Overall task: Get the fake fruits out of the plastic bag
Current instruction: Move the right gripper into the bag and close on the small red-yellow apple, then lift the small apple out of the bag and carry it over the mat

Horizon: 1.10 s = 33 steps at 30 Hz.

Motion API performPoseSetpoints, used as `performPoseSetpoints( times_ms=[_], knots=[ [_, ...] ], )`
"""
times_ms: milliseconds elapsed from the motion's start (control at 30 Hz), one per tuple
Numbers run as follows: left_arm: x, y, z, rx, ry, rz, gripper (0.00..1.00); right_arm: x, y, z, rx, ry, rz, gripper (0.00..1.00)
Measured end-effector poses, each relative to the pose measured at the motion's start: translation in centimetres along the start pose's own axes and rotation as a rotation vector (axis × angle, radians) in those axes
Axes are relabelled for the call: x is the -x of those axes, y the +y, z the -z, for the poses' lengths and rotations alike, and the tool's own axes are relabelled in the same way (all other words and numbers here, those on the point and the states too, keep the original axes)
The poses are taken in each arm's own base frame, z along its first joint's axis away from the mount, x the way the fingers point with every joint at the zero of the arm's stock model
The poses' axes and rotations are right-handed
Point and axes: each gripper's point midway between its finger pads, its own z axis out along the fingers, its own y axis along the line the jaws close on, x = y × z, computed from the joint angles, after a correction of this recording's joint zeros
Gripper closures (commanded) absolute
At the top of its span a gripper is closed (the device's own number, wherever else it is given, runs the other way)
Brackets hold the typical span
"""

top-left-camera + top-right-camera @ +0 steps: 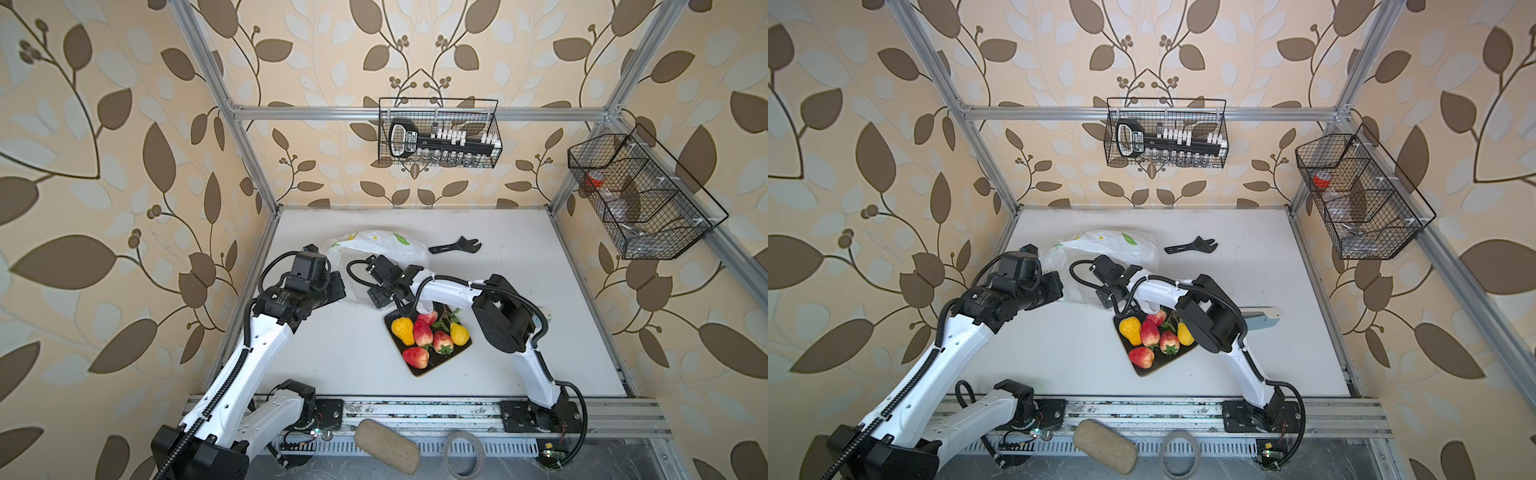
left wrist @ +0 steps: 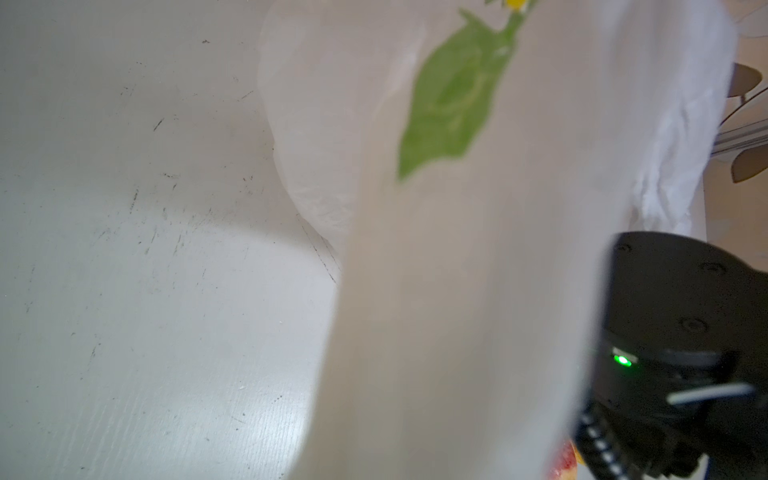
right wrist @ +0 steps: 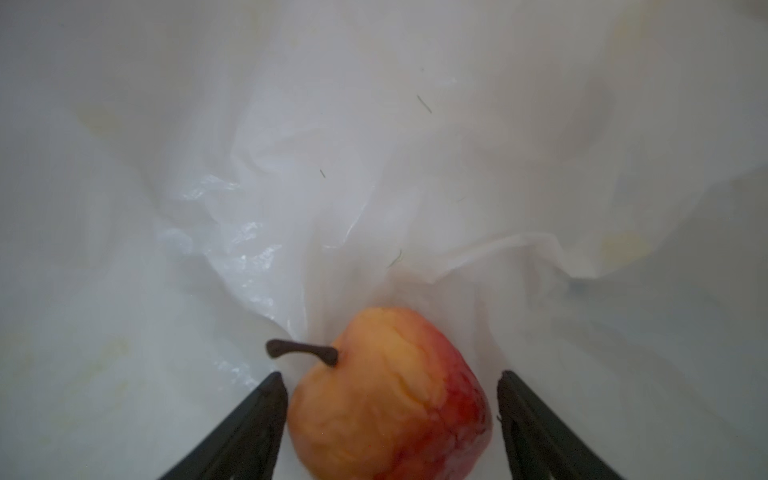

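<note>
Inside the plastic bag [image 3: 374, 166] lies one apple [image 3: 386, 395].

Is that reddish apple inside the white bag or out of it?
Inside: the right wrist view shows the apple with the white bag all around it.
</note>
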Motion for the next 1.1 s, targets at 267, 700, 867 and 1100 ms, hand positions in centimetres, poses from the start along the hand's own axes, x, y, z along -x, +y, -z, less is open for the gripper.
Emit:
performPoseSetpoints(
  times_ms=[267, 700, 867, 1100],
  knots=[
    [0.0, 0.0, 0.1, -0.002, -0.003, 0.0, 1.0, 0.6, -0.2, -0.1, -0.005, -0.016, -0.016, 0.38],
    [0.0, 0.0, 0.1, -0.002, -0.003, 0.001, 1.0, 2.9, 0.5, -0.5, 0.023, -0.058, -0.029, 0.53],
    [0.0, 0.0, 0.0, -0.003, -0.002, 0.003, 1.0, 5.9, 1.6, 0.9, 0.089, -0.132, -0.045, 0.54],
    [-1.0, 0.6, -0.7, 0.011, 0.028, 0.008, 1.0, 8.4, 3.3, 2.0, 0.188, -0.207, -0.062, 0.55]
  ],
)
